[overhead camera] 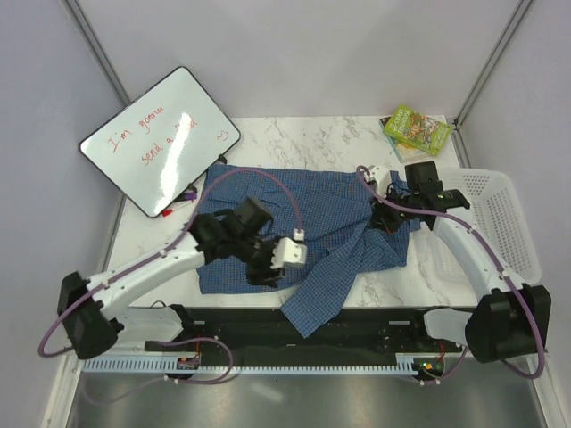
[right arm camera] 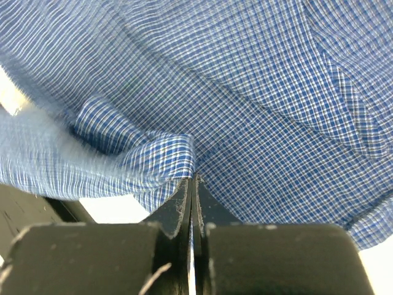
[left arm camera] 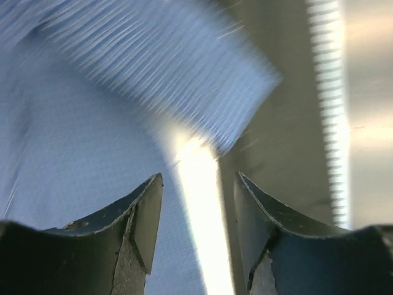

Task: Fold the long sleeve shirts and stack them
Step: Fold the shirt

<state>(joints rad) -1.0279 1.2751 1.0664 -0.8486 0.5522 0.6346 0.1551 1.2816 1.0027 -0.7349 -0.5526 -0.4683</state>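
One blue finely checked long sleeve shirt (overhead camera: 303,218) lies spread and rumpled on the marble table (overhead camera: 303,138). One sleeve (overhead camera: 326,290) hangs over the front edge. My left gripper (overhead camera: 266,270) is open and empty just above the shirt's near left part. In the blurred left wrist view its fingers (left arm camera: 144,215) stand apart over blue cloth (left arm camera: 80,141) and the bright table edge. My right gripper (overhead camera: 385,218) is shut on a raised fold at the shirt's right side. In the right wrist view the jaws (right arm camera: 191,179) pinch a bunched edge of the shirt (right arm camera: 245,92).
A whiteboard (overhead camera: 161,138) with red writing leans at the back left. A green box (overhead camera: 416,127) lies at the back right corner. A white mesh basket (overhead camera: 500,223) stands off the table's right edge. A cable tray (overhead camera: 294,361) runs along the front.
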